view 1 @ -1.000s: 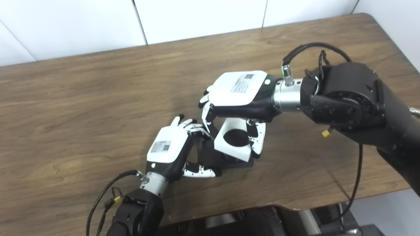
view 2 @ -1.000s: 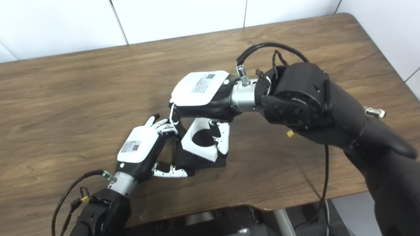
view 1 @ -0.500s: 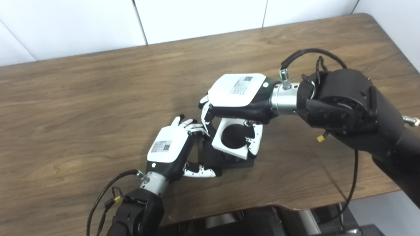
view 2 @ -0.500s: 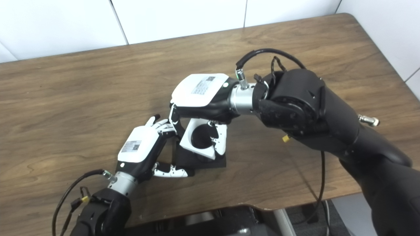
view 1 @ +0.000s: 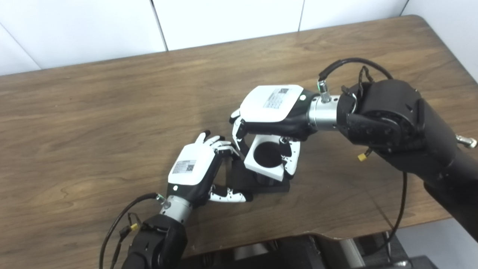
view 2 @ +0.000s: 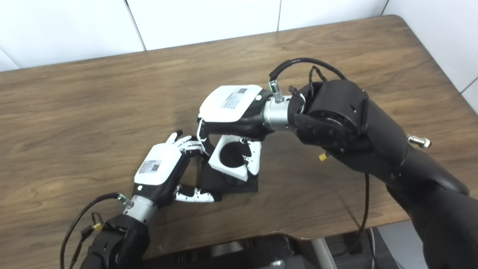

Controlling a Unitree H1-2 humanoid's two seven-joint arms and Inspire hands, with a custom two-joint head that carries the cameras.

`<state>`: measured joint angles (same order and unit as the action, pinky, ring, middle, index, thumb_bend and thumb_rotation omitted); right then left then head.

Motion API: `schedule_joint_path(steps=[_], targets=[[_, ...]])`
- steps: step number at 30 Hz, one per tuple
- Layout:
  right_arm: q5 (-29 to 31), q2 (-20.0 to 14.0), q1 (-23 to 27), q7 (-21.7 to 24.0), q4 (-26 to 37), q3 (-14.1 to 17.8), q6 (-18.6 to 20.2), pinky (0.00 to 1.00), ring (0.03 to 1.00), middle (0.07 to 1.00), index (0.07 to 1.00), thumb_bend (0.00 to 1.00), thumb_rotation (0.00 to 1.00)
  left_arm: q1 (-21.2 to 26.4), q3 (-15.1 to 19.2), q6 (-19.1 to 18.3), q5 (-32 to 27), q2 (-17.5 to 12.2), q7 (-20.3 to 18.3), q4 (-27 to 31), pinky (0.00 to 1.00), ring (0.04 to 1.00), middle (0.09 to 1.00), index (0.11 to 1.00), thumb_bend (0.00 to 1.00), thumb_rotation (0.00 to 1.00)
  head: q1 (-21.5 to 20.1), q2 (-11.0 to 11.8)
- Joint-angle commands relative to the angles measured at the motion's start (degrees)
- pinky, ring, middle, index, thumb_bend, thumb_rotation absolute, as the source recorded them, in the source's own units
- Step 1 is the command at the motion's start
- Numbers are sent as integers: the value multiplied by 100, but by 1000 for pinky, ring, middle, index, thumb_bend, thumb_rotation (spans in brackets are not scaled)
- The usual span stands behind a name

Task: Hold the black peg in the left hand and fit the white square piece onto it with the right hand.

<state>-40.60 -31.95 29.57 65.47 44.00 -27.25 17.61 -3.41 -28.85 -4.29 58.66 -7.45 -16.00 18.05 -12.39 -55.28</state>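
Gripping the white square piece [view 1: 266, 160], the right hand [view 1: 274, 112] holds its round hole directly over the black peg [view 1: 261, 181], which the left hand [view 1: 196, 168] clasps on the table [view 1: 93, 112], tilted slightly

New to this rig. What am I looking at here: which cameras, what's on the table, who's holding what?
It is a humanoid robot with two arms ending in fingered hands. Both pictures come from two cameras side by side on its head, looking down at a wooden table.

The left hand steadies a black peg on a flat black base resting on the table. The right hand grips a white square piece with a round hole, tilted, over the peg. Whether it is fully seated cannot be told. Nothing else is seen on the table.
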Motion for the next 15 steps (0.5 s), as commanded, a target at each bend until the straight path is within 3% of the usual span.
schedule_joint_path(steps=[1,15], targets=[[11,-42,107,-79,8,161,-161,891,893,760,482,523,128,33,-10,-9,83,15,-22,115,1000,892,789,487,509,60,1,-6],[71,-78,-71,-310,-257,380,-378,843,878,758,486,524,133,51,9,-18,91,38,-50,115,1000,896,789,487,509,60,-16,-15]])
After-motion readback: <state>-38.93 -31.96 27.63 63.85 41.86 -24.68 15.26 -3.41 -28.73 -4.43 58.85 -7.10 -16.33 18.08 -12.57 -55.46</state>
